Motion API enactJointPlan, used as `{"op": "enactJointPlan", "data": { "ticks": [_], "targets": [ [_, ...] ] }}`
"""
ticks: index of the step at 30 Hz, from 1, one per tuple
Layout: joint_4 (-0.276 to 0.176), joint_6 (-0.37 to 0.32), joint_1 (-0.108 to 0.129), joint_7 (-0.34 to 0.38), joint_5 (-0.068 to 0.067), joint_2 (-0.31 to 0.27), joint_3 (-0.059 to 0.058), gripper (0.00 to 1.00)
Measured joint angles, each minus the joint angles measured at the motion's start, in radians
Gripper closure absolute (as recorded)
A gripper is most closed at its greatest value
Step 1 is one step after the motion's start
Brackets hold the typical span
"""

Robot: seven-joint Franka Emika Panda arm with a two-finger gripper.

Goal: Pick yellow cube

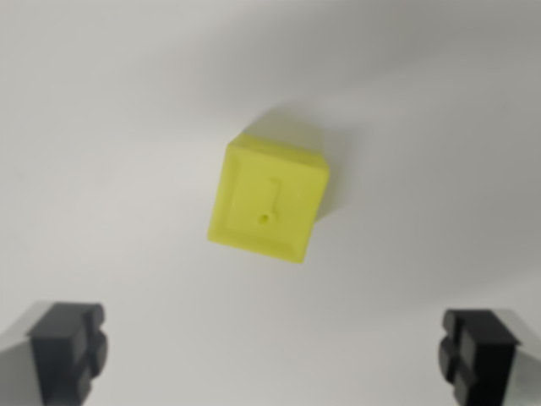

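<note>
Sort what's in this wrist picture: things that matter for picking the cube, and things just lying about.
Belongs to the job: yellow cube; gripper, fingers wide apart, nothing between them.
Lying about: nothing else, only the bare white table.

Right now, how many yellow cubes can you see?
1. The yellow cube sits on the white surface near the middle of the wrist view, ahead of the two open black fingers. Anything outside this close view stays unseen.
</note>
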Motion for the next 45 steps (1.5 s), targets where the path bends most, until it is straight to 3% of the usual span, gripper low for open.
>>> {"op": "enactJointPlan", "data": {
  "ticks": [45],
  "targets": [
    [0.019,0.174,0.017,0.221,-0.006,0.213,0.000,0.00]
  ]
}}
